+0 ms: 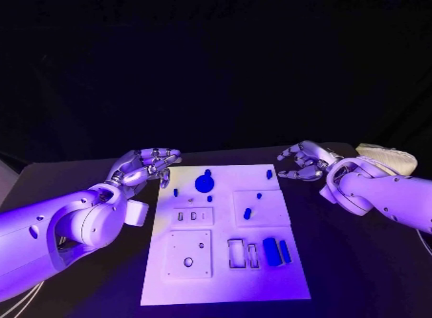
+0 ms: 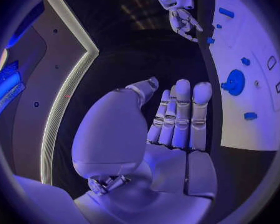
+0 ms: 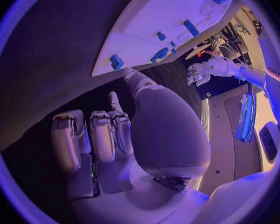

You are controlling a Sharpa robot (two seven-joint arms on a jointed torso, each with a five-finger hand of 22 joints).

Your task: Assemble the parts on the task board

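Both hands empty, fingers apart: left hand (image 1: 144,165) just beside task board (image 1: 226,288) far-left corner, right hand (image 1: 304,161) off its far-right corner. Blue parts (image 1: 273,252) lie well nearer the robot; likely light, rigid, slick, pinch long sides

Robot lab — black table (image 1: 350,278), white task board (image 1: 226,285)

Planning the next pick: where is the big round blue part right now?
In the head view the round part sits on the far end of the board, left of centre, nearer the left hand than the right hand.
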